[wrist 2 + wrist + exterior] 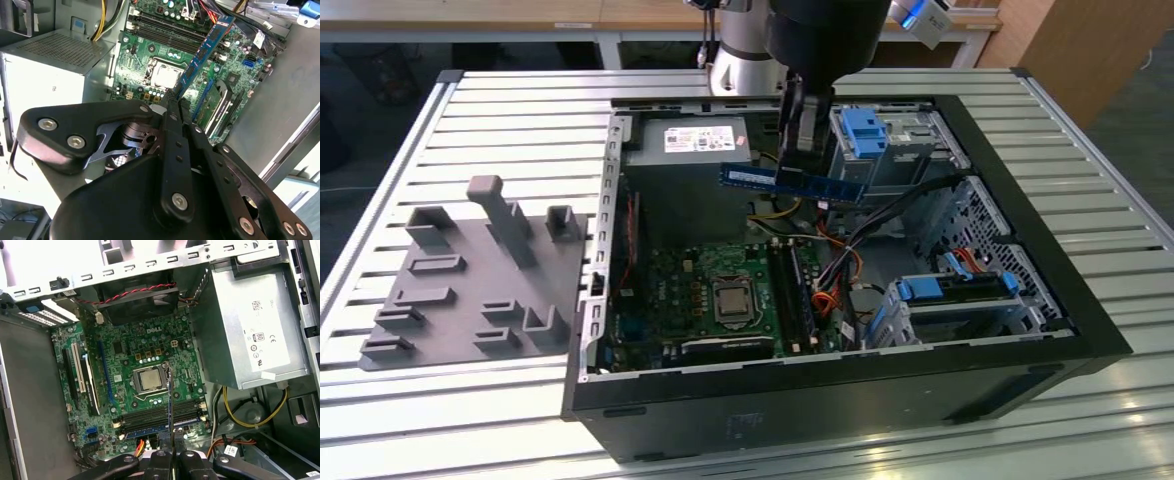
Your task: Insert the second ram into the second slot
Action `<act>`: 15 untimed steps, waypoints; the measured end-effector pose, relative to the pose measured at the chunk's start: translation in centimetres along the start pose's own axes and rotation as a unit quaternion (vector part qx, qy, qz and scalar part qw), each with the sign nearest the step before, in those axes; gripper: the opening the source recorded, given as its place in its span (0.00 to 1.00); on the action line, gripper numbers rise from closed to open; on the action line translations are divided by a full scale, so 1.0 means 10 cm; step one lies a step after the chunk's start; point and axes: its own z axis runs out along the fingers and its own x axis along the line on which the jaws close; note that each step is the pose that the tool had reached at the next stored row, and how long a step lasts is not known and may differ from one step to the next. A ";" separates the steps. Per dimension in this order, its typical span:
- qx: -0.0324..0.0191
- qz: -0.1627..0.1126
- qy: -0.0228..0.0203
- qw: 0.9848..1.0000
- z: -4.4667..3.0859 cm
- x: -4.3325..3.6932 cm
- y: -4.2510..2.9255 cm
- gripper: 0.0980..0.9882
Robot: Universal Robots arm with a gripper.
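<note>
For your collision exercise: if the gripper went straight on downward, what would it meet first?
Probably the memory slots on the motherboard, with the blue memory stick the gripper holds touching first; exact depth is unclear.

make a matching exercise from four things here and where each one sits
1 ram
2 power supply
3 cpu
4 grey tray

A on the table beside the case
B middle of the motherboard
C held in the pincer
D in a corner of the case

Pairs: 1-C, 2-D, 3-B, 4-A
</note>
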 end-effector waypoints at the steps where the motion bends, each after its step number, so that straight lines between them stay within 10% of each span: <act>1: 0.000 0.001 0.000 1.000 0.000 0.000 0.000 0.04; 15: 0.000 0.012 0.000 1.000 0.000 0.000 0.000 0.04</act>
